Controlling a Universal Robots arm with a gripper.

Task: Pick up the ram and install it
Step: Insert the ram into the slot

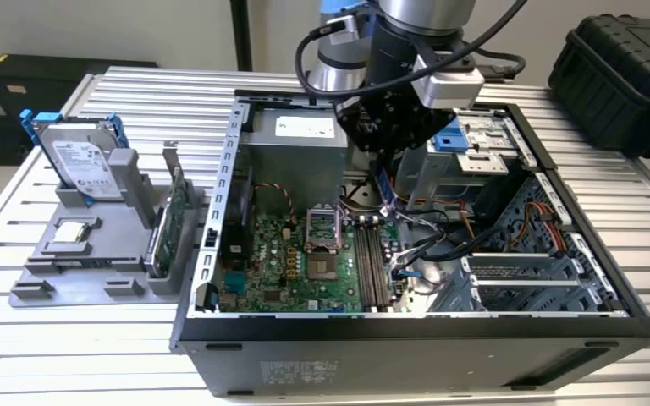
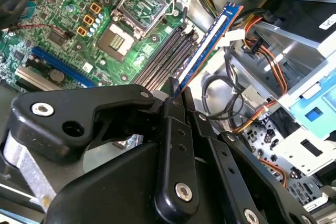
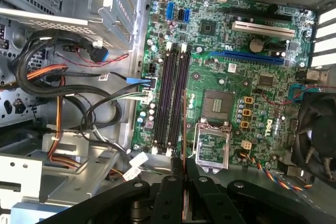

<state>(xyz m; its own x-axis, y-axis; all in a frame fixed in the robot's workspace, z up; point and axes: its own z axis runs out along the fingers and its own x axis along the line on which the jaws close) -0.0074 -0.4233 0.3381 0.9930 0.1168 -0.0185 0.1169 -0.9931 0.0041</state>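
Note:
My gripper point(image 1: 382, 145) hangs inside the open computer case point(image 1: 226, 169), shut on the ram point(image 1: 384, 182), a thin blue stick that points down toward the motherboard. In the second wrist view the ram point(image 2: 210, 38) reaches out from between the black fingers point(image 2: 173, 124), its white label and gold edge showing. The first wrist view shows the ram point(image 3: 184, 129) edge-on as a thin line. It is held above the board, just beside the two long black memory slots point(image 3: 173, 98), and is apart from them. In the exterior view the memory slots point(image 1: 372, 264) lie below the gripper.
The open processor socket point(image 3: 212, 129) sits beside the slots. Bundled cables point(image 3: 79, 108) and drive cages point(image 1: 477, 144) crowd the other side. At the exterior view's left, a grey holder point(image 1: 43, 271) carries a hard drive point(image 1: 77, 156), a green card point(image 1: 165, 233) and a silver chip point(image 1: 71, 234).

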